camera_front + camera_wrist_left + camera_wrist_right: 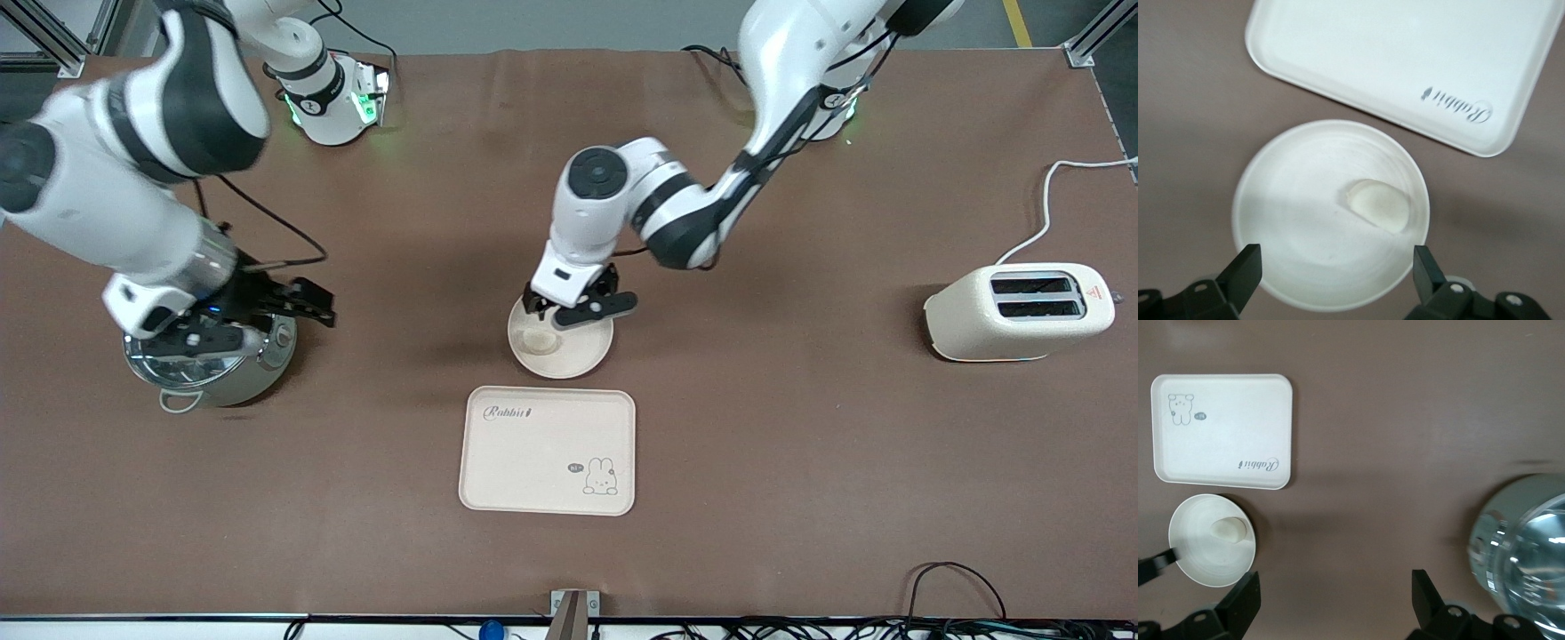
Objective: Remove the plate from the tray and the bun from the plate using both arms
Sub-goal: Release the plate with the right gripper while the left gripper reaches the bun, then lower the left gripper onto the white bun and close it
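The plate (560, 347) sits off the tray (548, 451); the bun (1379, 205) remains on it. My left gripper (569, 313) hovers above, jaws apart; my right gripper (233, 322), jaws apart, waits over the pot (209, 364).

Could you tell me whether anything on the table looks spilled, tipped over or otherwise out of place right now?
Nothing stands out. The plate sits flat on the table just off the tray, with the bun lying on it. The open left gripper is over the plate; the open right gripper is over the lidded steel pot.
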Controlling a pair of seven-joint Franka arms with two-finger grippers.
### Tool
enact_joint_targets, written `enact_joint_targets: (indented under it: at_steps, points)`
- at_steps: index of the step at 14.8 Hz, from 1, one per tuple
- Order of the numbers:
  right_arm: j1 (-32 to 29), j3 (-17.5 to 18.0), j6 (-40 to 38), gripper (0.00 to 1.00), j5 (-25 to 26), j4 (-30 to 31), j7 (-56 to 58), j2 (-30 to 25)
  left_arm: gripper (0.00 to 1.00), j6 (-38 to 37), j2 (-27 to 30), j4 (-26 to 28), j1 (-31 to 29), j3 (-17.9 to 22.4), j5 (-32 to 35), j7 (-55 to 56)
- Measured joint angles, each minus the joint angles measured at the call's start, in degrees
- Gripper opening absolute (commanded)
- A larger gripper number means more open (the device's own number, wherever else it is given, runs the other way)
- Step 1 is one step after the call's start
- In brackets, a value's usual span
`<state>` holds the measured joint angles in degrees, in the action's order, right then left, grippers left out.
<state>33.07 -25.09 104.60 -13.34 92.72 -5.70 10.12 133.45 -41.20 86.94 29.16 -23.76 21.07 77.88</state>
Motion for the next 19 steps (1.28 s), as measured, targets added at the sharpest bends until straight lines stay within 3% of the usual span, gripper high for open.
enact_joint_targets:
  at_steps: [3,6,9,10,11,13,14,16,19]
  points:
    - [-0.37,-2.59,-2.77,1.00,0.88,-3.39,1.27,-0.23,1.00,4.89,-5.57,-1.52,0.56,0.32,3.01,3.99]
    - [-2.98,-2.35,-2.97,1.00,2.72,-4.00,4.62,-1.02,1.00,8.53,-7.91,-1.80,1.82,2.90,3.19,5.73]
    - [-11.12,3.33,-3.43,1.00,2.99,-4.00,7.14,-2.20,0.95,12.15,-9.79,-2.29,3.08,4.42,3.19,8.32]
    - [-14.29,6.10,-3.81,1.00,3.01,-3.99,7.36,-2.62,0.87,12.72,-10.37,-2.64,3.21,4.46,3.19,9.11]
    - [-16.58,8.12,-4.32,1.00,3.03,-3.98,7.43,-2.96,0.71,12.94,-10.75,-2.99,3.26,4.46,3.19,9.68]
    - [-18.54,9.92,-4.99,1.00,3.05,-3.95,7.45,-3.41,0.29,13.04,-10.95,-3.46,3.27,4.46,3.19,10.16]
    - [-18.74,10.20,-5.12,1.00,3.07,-3.92,7.45,-3.50,0.16,13.05,-10.95,-3.72,3.28,4.46,3.19,10.27]
    - [-18.75,10.43,-5.19,1.00,3.10,-3.87,7.45,-3.51,0.00,13.05,-10.95,-4.13,3.28,4.46,3.19,10.37]
    - [-18.77,10.50,-5.19,1.00,3.15,-3.76,7.45,-3.51,0.00,13.05,-10.95,-4.27,3.28,4.46,3.19,10.36]
